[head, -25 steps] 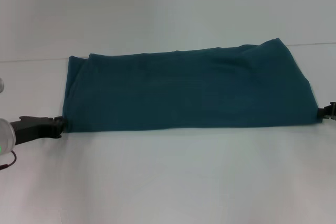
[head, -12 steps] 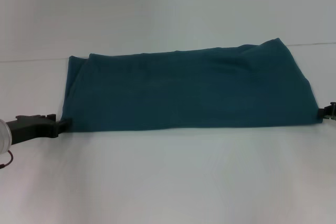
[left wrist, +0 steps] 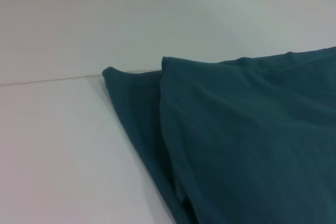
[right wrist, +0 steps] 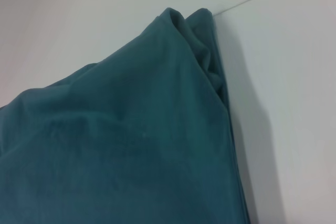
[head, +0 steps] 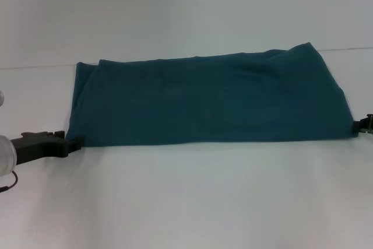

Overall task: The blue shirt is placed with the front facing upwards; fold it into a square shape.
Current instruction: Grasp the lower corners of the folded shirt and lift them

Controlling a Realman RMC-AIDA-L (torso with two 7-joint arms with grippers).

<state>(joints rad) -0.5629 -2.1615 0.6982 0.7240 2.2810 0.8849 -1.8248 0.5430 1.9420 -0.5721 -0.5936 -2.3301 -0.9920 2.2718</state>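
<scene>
The blue shirt (head: pixel 210 100) lies folded into a long, wide band across the white table, plain side up, with no print or collar showing. My left gripper (head: pixel 77 142) is low on the table, touching the shirt's near left corner. At the picture's right edge, my right gripper (head: pixel 366 123) is at the near right corner. The left wrist view shows layered folded edges of the shirt (left wrist: pixel 247 145). In the right wrist view, a bunched far corner of the shirt (right wrist: pixel 121 145) is visible.
The white table (head: pixel 204 202) stretches wide in front of the shirt. A thin seam line (head: pixel 35 66) runs across the table behind the shirt's far edge.
My left gripper has lowered slightly and opened partway, under the shirt's near left corner. The corner has shifted a little. The right gripper has not moved.
</scene>
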